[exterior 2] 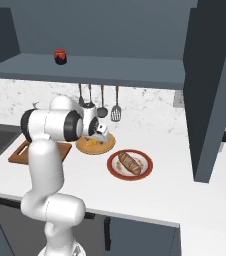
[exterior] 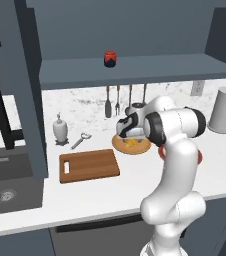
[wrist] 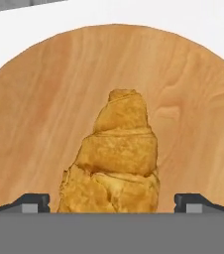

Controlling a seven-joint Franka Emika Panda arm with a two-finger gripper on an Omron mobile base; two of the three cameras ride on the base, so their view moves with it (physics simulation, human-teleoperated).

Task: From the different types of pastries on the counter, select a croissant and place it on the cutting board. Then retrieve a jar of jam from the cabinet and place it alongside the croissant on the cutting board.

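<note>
Gripper point(wrist: 112, 201) wide apart astride croissant point(wrist: 115, 158) on round plate point(wrist: 29, 124); croissant's near end cut off

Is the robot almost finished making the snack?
Not yet, nothing is placed. The end effector hangs open over the croissant, which lies on the round plate. The cutting board is bare, and the jar of jam sits on the cabinet shelf.
</note>
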